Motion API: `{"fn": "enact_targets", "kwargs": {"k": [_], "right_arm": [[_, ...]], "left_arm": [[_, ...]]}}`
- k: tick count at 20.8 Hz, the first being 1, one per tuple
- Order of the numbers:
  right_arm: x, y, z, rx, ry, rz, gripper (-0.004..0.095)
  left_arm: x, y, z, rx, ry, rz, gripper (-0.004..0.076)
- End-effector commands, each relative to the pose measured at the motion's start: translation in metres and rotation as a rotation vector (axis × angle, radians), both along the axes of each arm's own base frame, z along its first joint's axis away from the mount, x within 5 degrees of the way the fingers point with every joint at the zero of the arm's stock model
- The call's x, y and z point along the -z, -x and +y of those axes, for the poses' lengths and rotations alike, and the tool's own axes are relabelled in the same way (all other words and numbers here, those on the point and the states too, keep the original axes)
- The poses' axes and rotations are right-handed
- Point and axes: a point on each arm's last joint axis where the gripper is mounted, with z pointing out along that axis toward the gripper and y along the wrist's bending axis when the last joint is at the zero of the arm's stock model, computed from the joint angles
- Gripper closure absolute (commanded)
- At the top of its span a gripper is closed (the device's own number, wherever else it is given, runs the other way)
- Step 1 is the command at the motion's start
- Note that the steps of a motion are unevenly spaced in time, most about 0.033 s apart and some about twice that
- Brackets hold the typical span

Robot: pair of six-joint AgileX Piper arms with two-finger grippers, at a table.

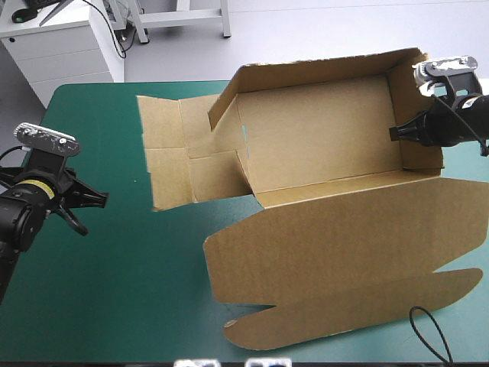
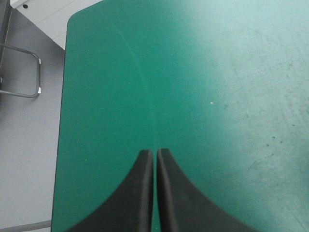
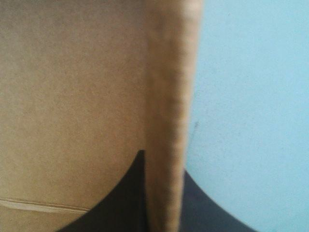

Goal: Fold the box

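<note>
box point(image 1: 321, 145) part-folded: right fingers point(image 3: 125, 203) pinch the wall point(image 1: 416, 115) at frame right, left fingers point(image 2: 140, 193) closed over bench point(image 1: 137, 290); upper-left flaps point(image 1: 172, 164) and lid point(image 1: 359, 260) flat.

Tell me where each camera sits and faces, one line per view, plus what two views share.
High view: above and behind the robot, looking forward and down at the teal-green cover and the box; both arms show, left pincer and right pincer.
Left wrist view: above the left wrist, looking along the shut left pincer at bare cover.
Right wrist view: above the right wrist, looking along the right pincer, shut on a box wall.
Shared: high and right wrist views both show that clamped wall.
</note>
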Motion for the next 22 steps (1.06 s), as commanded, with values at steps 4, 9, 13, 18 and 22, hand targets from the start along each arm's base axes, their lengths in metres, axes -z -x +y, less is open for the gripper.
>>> {"fn": "enact_targets", "kwargs": {"k": [4,9,13,18,22], "right_arm": [[-0.021,0.014,0.004,-0.018,-0.04,-0.083,0.0927],[-0.022,0.014,0.006,-0.026,-0.063,-0.086,0.0927],[-0.022,0.014,0.006,-0.025,-0.064,-0.085,0.0927],[-0.022,0.014,0.006,-0.025,-0.065,-0.084,0.0927],[-0.022,0.014,0.006,-0.025,-0.065,-0.084,0.0927]], "left_arm": [[0.002,-0.04,0.002,-0.002,0.196,-0.141,0.0707],[0.036,-0.077,-0.015,0.067,0.385,-0.013,0.0708],[0.054,-0.094,-0.024,0.05,0.554,0.054,0.0708],[0.048,-0.097,-0.042,0.209,0.702,0.028,0.0708],[0.04,-0.093,-0.054,0.334,0.818,0.025,0.0708]]}}
